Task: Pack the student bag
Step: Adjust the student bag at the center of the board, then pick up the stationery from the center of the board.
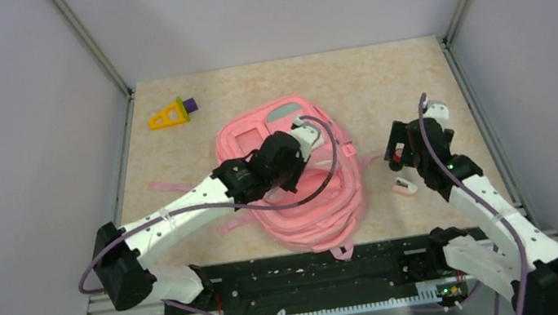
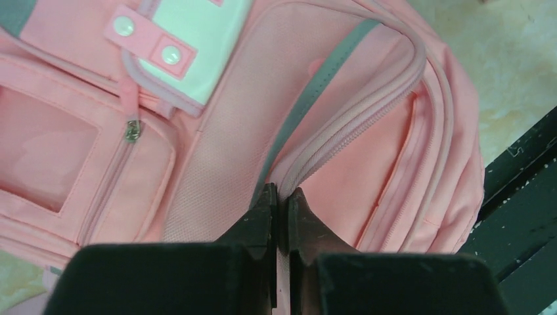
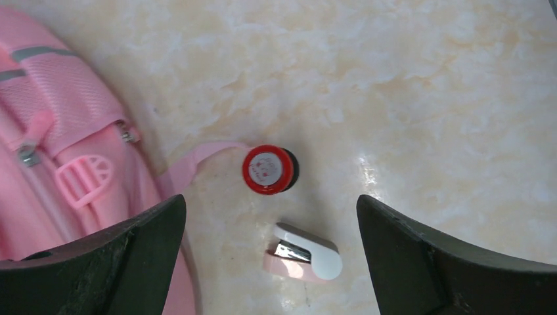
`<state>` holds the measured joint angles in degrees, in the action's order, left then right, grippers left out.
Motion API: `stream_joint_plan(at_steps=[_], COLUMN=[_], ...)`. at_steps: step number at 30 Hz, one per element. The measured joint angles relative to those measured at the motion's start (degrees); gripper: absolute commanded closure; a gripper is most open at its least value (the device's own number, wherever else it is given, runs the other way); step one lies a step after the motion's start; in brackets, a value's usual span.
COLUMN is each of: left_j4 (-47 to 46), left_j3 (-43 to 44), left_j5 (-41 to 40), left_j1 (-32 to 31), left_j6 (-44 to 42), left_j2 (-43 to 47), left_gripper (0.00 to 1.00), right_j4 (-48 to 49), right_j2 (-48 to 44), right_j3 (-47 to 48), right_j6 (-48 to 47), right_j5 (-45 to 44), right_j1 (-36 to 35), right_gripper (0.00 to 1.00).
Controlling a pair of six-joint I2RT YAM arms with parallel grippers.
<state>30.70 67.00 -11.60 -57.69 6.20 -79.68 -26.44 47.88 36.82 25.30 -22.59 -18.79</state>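
A red-capped cylinder [image 3: 266, 169] stands just beside a pink-white stapler [image 3: 303, 252]; a yellow triangle [image 1: 167, 117] lies well apart.

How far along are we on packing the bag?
Done: nothing visibly packed; the large compartment on the student bag is unzipped and open. In hand: left gripper pinches its zipper seam; right gripper hovers open over the red-capped cylinder and stapler. Left: both, plus the yellow triangle toy, lie on the table.

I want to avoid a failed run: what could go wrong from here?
The left hand pinches the bag at its zipper seam; pulling may drag the whole bag instead of opening it. The open right hand hangs over a red cap and a stapler lying close together; grasping one may knock the other.
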Motion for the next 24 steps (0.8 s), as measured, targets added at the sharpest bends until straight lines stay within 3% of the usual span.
stream_joint_plan(at_steps=[5, 16, 24], left_j4=[-1.03, -3.30, -3.54], left_j3=[-1.29, -5.33, -5.44], left_j5=[4.42, 6.93, 7.34], left_j1=[5.64, 7.58, 7.65], left_j6=[2.69, 3.21, 3.23], left_j2=[4.09, 9.14, 9.84], left_gripper=[1.00, 1.00, 1.00], right_j4=[1.31, 5.44, 9.75], right_j2=[6.67, 18.10, 27.71], right_j3=[0.00, -0.09, -0.07], right_j6=[0.44, 0.50, 0.39], right_j5=[3.02, 6.62, 8.37], right_j1=[7.02, 7.34, 7.34], right_gripper=[0.11, 0.24, 0.41])
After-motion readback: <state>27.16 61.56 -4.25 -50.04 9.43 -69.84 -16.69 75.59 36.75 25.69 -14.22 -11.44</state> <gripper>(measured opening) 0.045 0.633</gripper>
